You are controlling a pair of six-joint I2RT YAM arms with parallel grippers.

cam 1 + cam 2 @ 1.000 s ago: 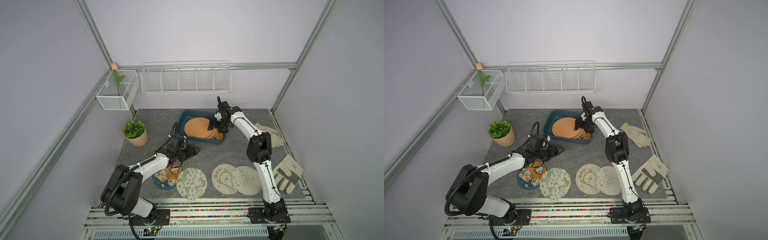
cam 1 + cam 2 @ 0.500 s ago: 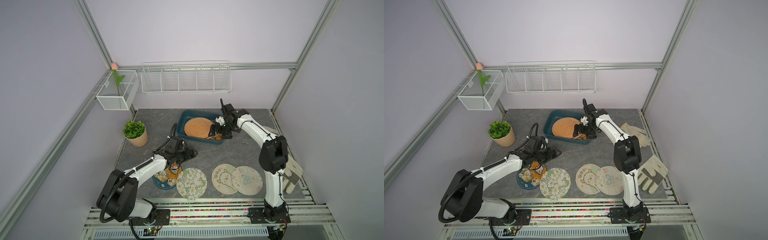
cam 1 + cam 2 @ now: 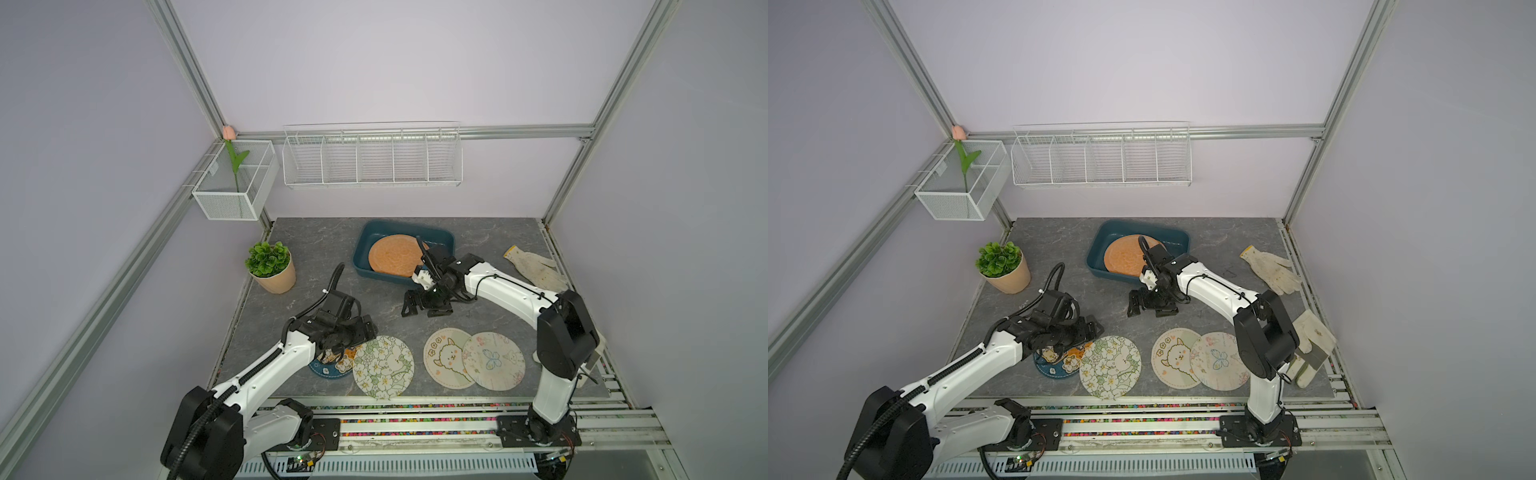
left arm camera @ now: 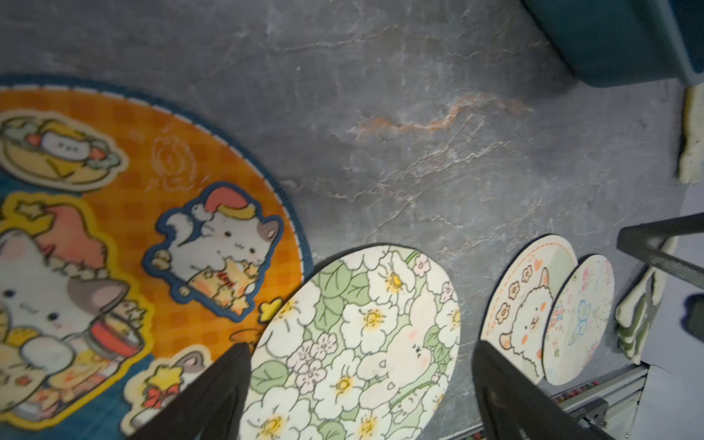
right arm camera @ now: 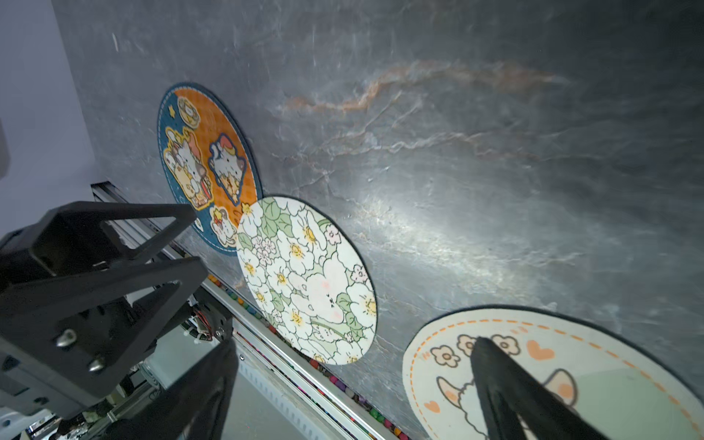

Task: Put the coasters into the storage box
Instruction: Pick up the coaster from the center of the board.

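Spread wide and empty, my left claw point(image 3: 351, 336) hangs low at 7 o'clock on the table point(image 3: 311, 249), over the spot where the cat coaster point(image 3: 330, 368) is overlapped by the flower coaster point(image 3: 383, 365). At 12 o'clock sits the box point(image 3: 360, 253), an orange coaster point(image 3: 392, 253) lying inside. My right claw point(image 3: 424, 309), just as wide and holding nothing, hovers near the middle. At 5 o'clock lies the lamb coaster point(image 3: 444, 357), the butterfly coaster point(image 3: 494, 361) overlapping its right edge.

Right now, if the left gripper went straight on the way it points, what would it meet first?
Probably the flowered coaster: the left gripper frames it with open jaws in the wrist view; height is unclear.
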